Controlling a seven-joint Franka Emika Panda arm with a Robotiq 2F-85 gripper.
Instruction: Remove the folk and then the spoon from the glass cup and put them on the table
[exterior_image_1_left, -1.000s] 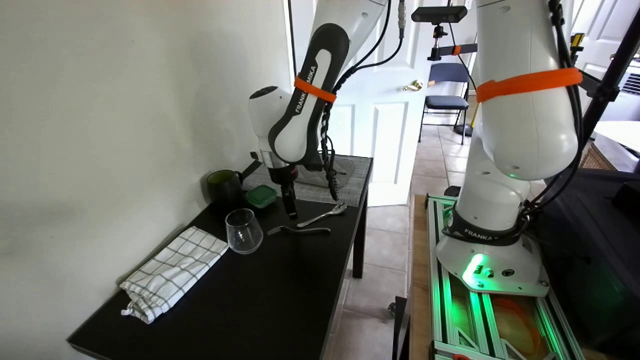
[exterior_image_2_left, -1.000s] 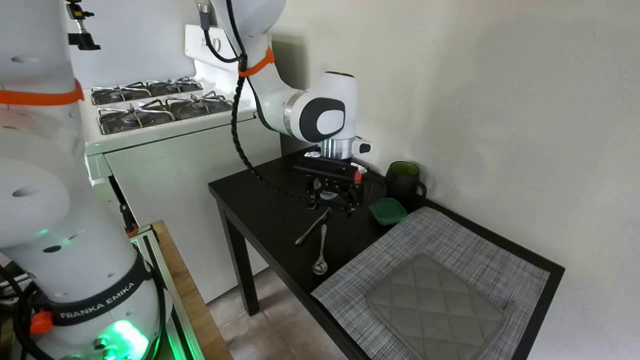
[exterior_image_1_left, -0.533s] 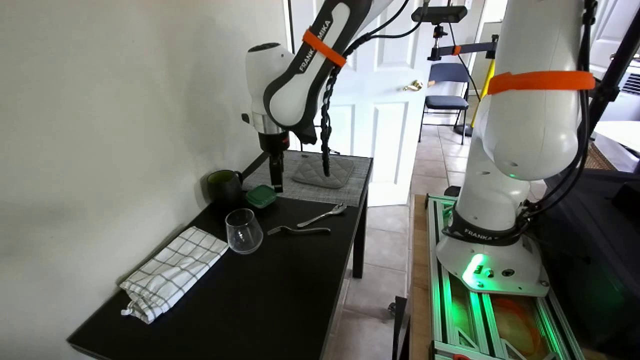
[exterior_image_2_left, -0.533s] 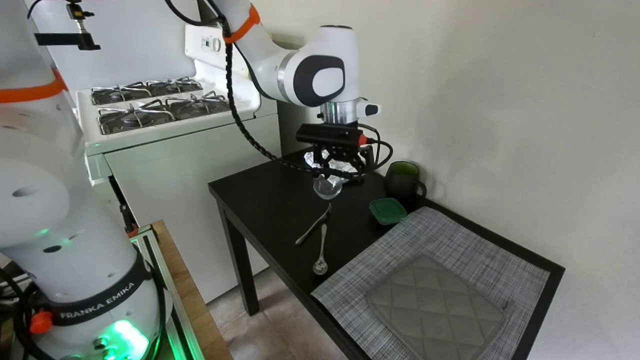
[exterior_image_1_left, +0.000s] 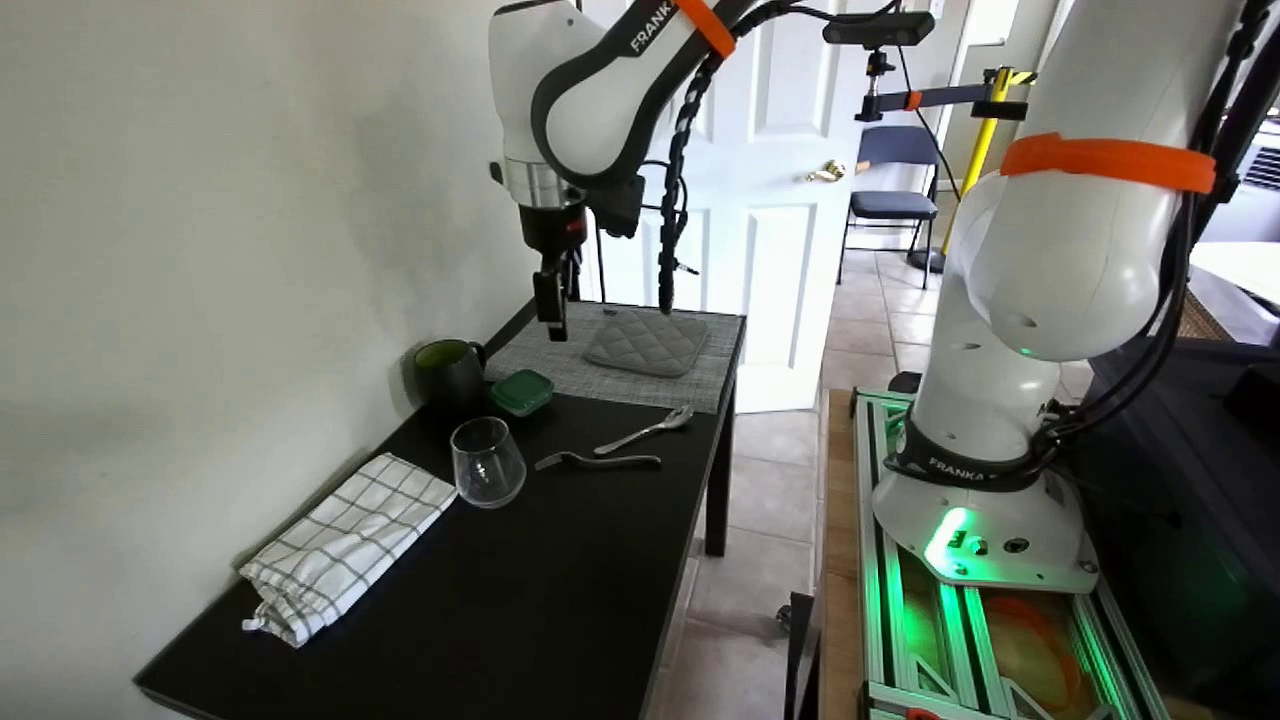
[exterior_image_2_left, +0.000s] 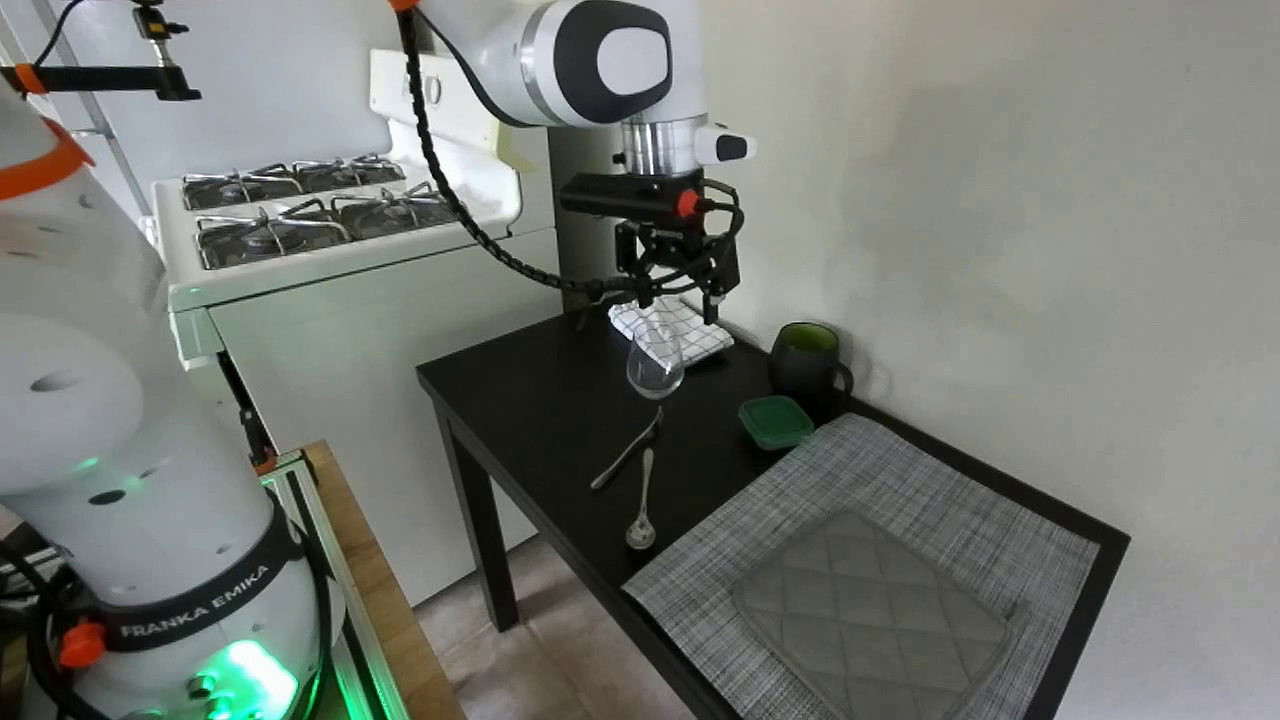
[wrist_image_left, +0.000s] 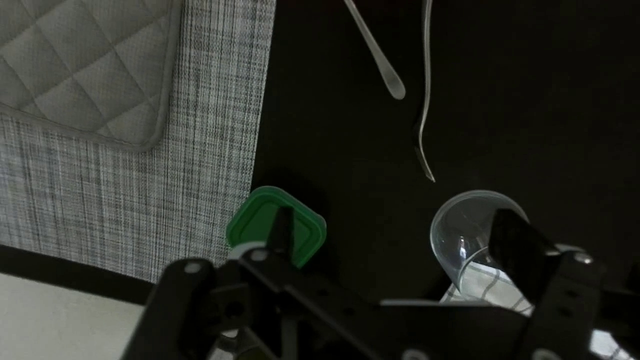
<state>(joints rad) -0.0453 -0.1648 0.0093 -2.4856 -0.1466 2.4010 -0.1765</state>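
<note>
The glass cup (exterior_image_1_left: 488, 465) stands upright on the black table (exterior_image_1_left: 540, 600), with no cutlery inside. It also shows in the other views (exterior_image_2_left: 655, 372) (wrist_image_left: 457, 225). The fork (exterior_image_1_left: 610, 461) and the spoon (exterior_image_1_left: 640, 436) lie on the table beside the cup, close together and apart from it. Both show in the wrist view, the fork (wrist_image_left: 427, 75) by its tines and part of its handle and the spoon (wrist_image_left: 377, 52) by its handle. My gripper (exterior_image_2_left: 678, 305) is high above the table, pointing down. In the wrist view its jaws (wrist_image_left: 392, 220) are wide apart with nothing between them.
A dark green mug (exterior_image_1_left: 450, 372) and a green-lidded container (exterior_image_1_left: 522, 392) stand near the wall. A checked cloth (exterior_image_1_left: 350, 540) lies beside the cup. A grey placemat (exterior_image_2_left: 690, 590) with a quilted pad (exterior_image_2_left: 870, 620) covers one table end. A stove (exterior_image_2_left: 330, 240) stands beyond the table.
My gripper has risen well above the table, away from the cutlery. The fork, spoon and cup have stayed in place. The cup and cloth are less covered by the arm.
</note>
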